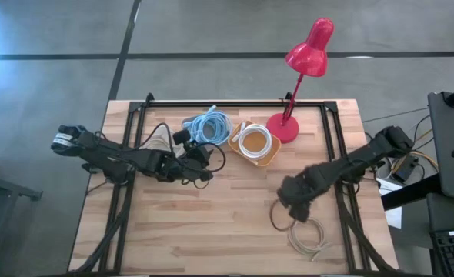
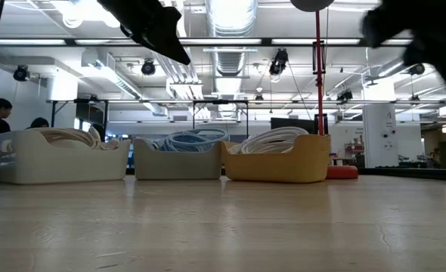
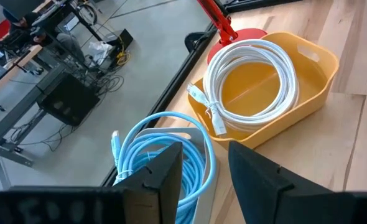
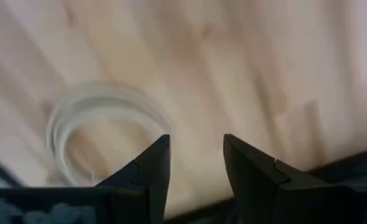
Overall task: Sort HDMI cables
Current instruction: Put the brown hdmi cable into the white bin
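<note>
Three bins stand in a row at the table's far side. The left one (image 2: 60,157) holds tan HDMI cables, and the middle one holds a light blue coil (image 3: 165,155). A white coil (image 3: 252,71) lies in the yellow bin (image 1: 255,145). A tan coil (image 1: 306,235) lies flat on the table near the front right. My left gripper (image 3: 205,158) hovers open just on the near side of the blue coil's bin, with nothing between its fingers. My right gripper (image 4: 196,146) points down, open and empty, above the table beside the tan coil (image 4: 102,130).
A red desk lamp (image 1: 308,50) stands on its round base (image 1: 283,127) just right of the yellow bin. A black frame runs along the table's far edge and sides. Bare wood lies across the table's middle and front left (image 1: 181,231). People sit in the room behind.
</note>
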Controlling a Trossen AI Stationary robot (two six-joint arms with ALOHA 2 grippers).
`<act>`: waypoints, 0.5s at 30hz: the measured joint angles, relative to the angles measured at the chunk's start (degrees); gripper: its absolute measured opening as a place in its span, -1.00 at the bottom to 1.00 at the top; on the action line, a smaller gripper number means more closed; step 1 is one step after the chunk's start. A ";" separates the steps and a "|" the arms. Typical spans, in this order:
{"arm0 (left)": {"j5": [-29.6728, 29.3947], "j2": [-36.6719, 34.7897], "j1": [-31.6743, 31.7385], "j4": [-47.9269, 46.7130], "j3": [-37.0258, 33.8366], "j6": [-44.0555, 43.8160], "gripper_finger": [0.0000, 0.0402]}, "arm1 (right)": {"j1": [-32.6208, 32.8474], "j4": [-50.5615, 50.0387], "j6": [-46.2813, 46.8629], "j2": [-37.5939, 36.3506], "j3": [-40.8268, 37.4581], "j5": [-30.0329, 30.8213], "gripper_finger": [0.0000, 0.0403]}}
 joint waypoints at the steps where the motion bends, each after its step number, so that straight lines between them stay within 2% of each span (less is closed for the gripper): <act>1: 0.00 0.00 0.00 -0.08 0.00 -0.05 -0.28 | 1.34 0.35 1.19 -0.12 -1.19 -1.38 -0.28; 5: 0.00 0.00 0.00 -0.12 0.00 -0.07 -0.28 | 4.29 3.20 3.46 -0.34 -7.43 -6.03 -0.28; 10: 1.85 -0.02 0.00 -0.23 0.00 0.10 -0.28 | 4.38 17.27 3.60 -0.32 -15.29 -14.81 -0.28; 15: 3.02 -0.02 -0.04 -0.25 0.00 2.02 -0.28 | 4.38 22.45 4.87 -0.32 -19.76 -15.91 -0.30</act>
